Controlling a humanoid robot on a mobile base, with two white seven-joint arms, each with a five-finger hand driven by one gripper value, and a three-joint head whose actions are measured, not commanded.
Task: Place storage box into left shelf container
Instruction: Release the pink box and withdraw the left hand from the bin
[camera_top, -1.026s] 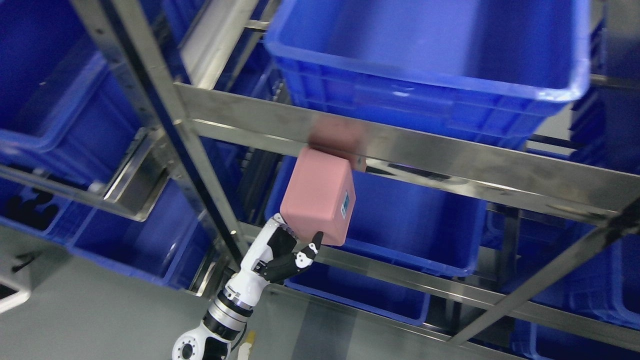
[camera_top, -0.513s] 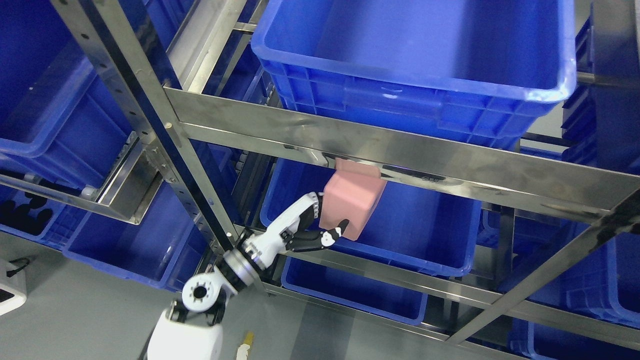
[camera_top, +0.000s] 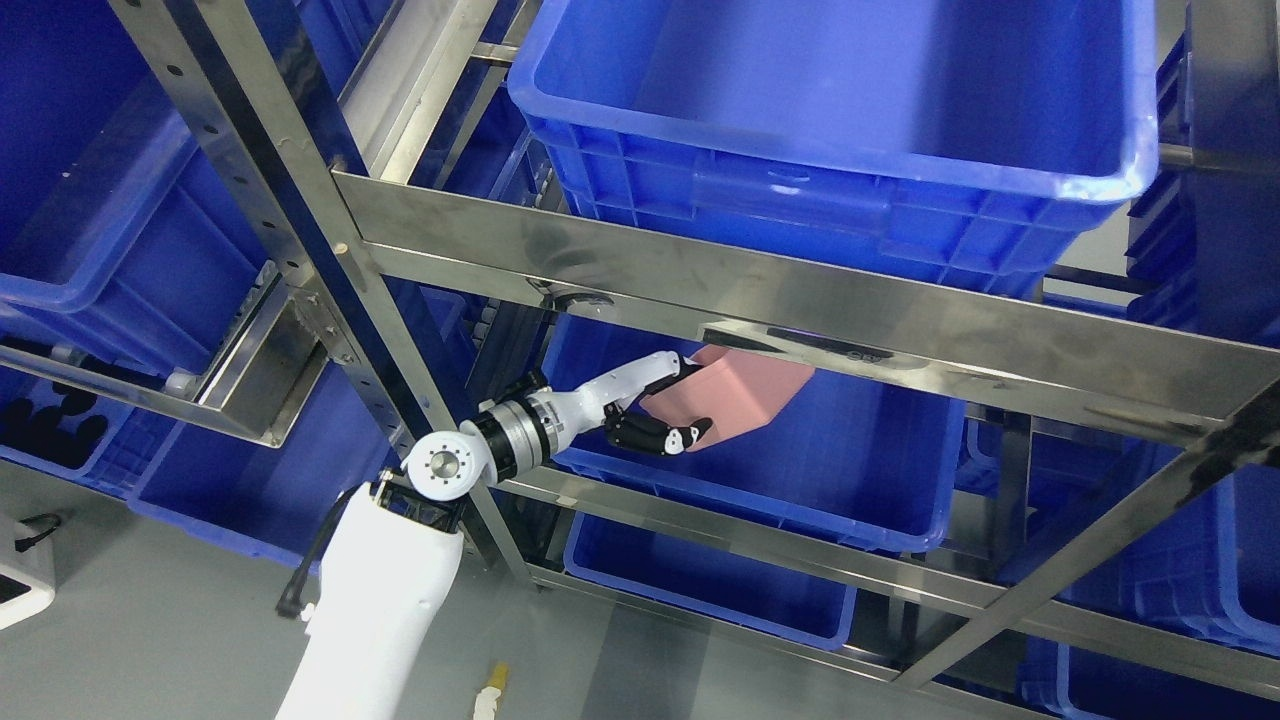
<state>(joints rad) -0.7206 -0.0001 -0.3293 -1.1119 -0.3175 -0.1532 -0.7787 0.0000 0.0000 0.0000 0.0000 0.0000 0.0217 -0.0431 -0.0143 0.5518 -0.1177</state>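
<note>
The left arm (camera_top: 375, 600), white-shelled, rises from the bottom edge left of the middle, above the grey floor (camera_top: 150, 620) where a small pale object (camera_top: 492, 690) lies. Its silver wrist joint sits just in front of the slanted steel upright (camera_top: 330, 260) of the shelf, and the forearm reaches rightward across the front rail. The left hand (camera_top: 655, 410) is closed on the pink storage box (camera_top: 745, 390): dark fingers (camera_top: 660, 438) curl under the box's lower left side, while a white finger lies along its upper left edge. The box is tilted and held over the open middle-tier blue bin (camera_top: 880, 460), inside the bin's rim line; its top is hidden behind the broad steel crossbar (camera_top: 800, 300). Whether the box touches the bin's inner wall cannot be told. Below, another blue bin (camera_top: 720, 590) rests on the lower tier. Above the crossbar sits a large blue bin (camera_top: 840, 130). Further blue bins (camera_top: 130, 230) fill the rack at the left.
</note>
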